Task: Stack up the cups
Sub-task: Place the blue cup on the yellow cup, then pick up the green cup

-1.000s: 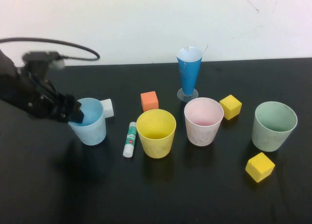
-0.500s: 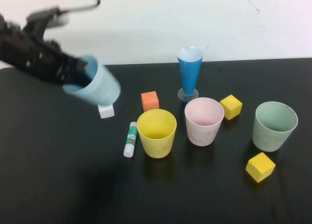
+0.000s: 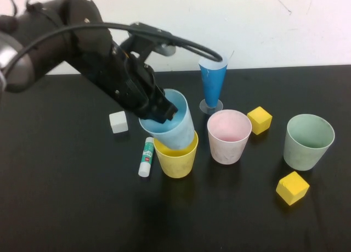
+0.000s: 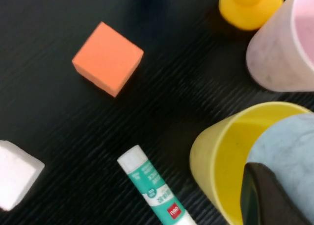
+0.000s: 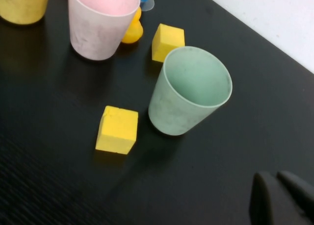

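My left gripper point(image 3: 164, 112) is shut on the rim of the light blue cup point(image 3: 174, 128) and holds it tilted, its base dipping into the mouth of the yellow cup point(image 3: 176, 156). In the left wrist view one dark finger point(image 4: 265, 195) lies against the blue cup point(image 4: 289, 141) inside the yellow cup point(image 4: 218, 156). The pale pink cup point(image 3: 228, 136) stands to the right of the yellow one. The pale green cup point(image 3: 308, 142) stands at the far right. My right gripper point(image 5: 274, 178) is shut and empty, away from the green cup point(image 5: 191, 95); it is out of the high view.
A tall blue cone glass point(image 3: 212, 82) stands behind the pink cup. A glue stick point(image 3: 146, 156) and a white cube point(image 3: 118, 122) lie left of the yellow cup. An orange cube point(image 4: 108, 58), two yellow cubes point(image 3: 259, 120) point(image 3: 292, 188) and a yellow duck point(image 4: 250, 7) are nearby.
My left gripper lifted the light blue cup off the table at the left and carried it right. The cup is now over the yellow cup and dipping into it.
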